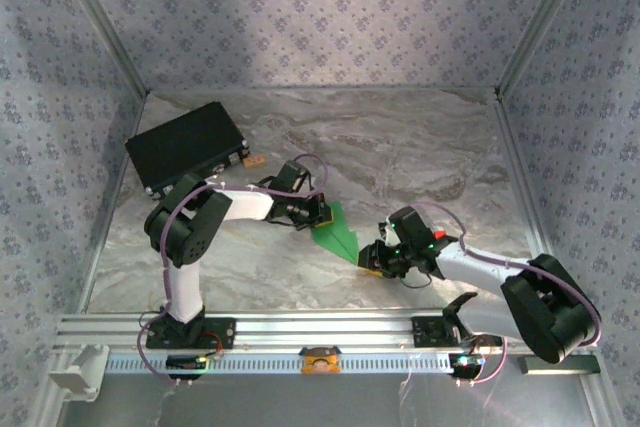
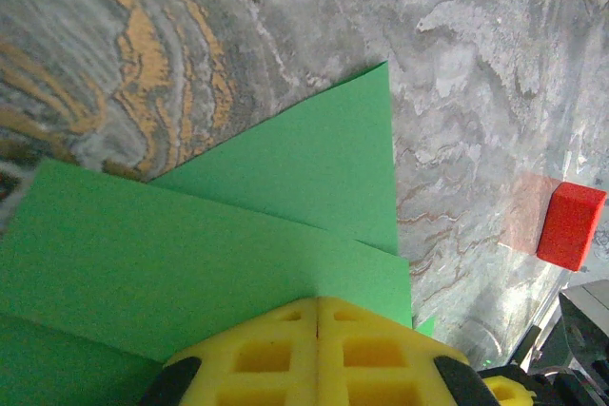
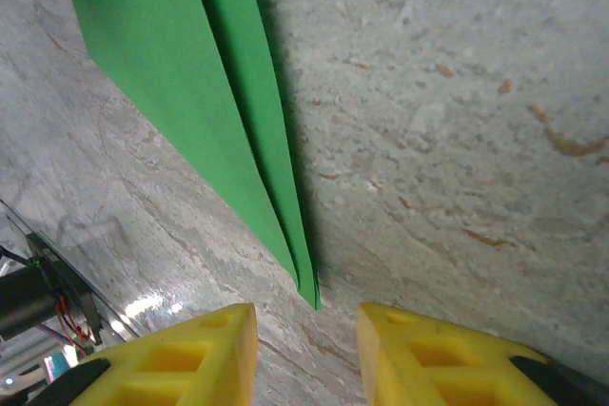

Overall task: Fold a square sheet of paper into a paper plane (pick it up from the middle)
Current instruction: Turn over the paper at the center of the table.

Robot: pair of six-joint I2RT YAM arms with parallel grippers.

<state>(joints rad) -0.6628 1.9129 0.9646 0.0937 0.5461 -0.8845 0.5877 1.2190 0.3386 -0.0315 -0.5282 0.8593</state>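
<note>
Paper plane (image 2: 238, 235) near red block (image 2: 571, 225)

The top camera looks down from above and behind the arms (image 1: 190, 237), over the whole table (image 1: 400, 137). Wrist cameras sit close above it, one looking past the left gripper (image 2: 317, 306), one past the right gripper (image 3: 306, 311). All three share the plane (image 1: 338, 231).

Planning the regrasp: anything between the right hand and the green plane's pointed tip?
Nothing visible. The right hand is open, and the tip of the paper plane lies just ahead of its gap, with bare table between.
</note>
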